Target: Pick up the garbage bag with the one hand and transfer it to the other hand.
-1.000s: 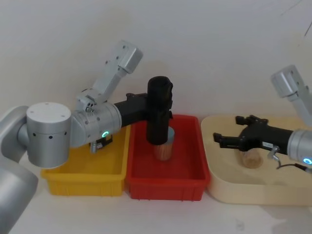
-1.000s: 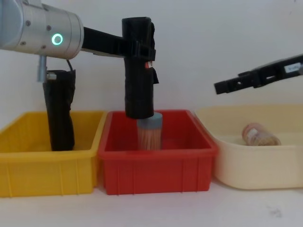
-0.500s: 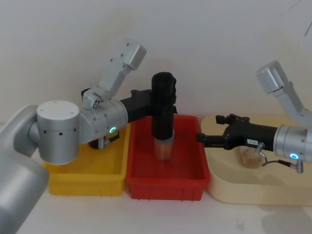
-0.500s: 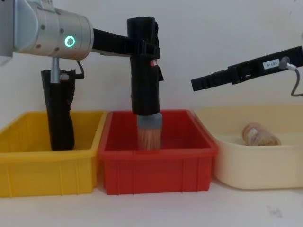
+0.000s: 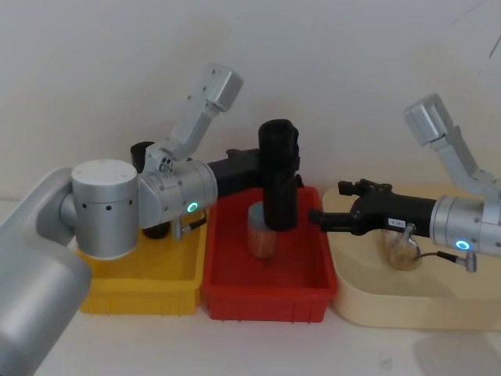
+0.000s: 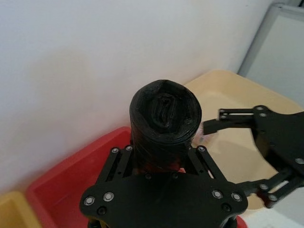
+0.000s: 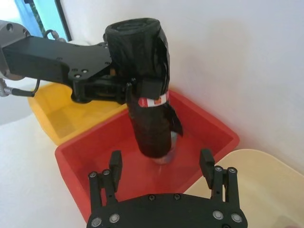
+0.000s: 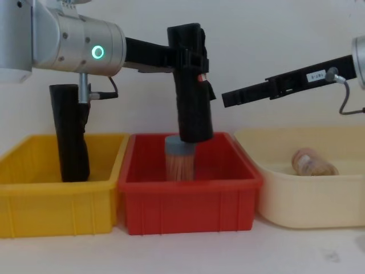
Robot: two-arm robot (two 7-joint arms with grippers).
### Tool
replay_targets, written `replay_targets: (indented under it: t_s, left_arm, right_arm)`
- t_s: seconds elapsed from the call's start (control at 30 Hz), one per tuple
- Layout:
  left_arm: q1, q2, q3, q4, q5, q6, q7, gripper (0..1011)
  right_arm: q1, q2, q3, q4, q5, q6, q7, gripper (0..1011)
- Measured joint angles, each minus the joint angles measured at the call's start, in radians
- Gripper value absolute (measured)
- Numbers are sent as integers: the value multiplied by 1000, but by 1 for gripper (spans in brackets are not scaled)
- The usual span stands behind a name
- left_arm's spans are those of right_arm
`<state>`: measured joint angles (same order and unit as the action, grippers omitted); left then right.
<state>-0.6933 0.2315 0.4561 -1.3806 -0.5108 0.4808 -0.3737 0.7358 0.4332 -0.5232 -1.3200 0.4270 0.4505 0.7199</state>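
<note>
White wall [image 8: 274, 34], left tool [image 8: 191, 60] level, clasping garbage bag [image 8: 194, 111]

Above the red bin [image 8: 188, 205], a band of the garbage bag [image 8: 194, 114] is covered by the left gripper [image 6: 161, 159] clamped on it, and the print on its label [image 7: 151, 101] is too small to be read. Left of the red bin, the foot of a black roll [image 8: 69, 131] is hidden behind the wall of a yellow bin [image 8: 57, 208].
</note>
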Motion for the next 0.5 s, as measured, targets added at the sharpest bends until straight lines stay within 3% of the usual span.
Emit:
replay_targets:
  t_s: [0.5]
  left_arm:
    - [-19,-13,5,32,-52,2,-60,386]
  right_arm:
    - [48,-40,-27,86,4,-34,11,1000]
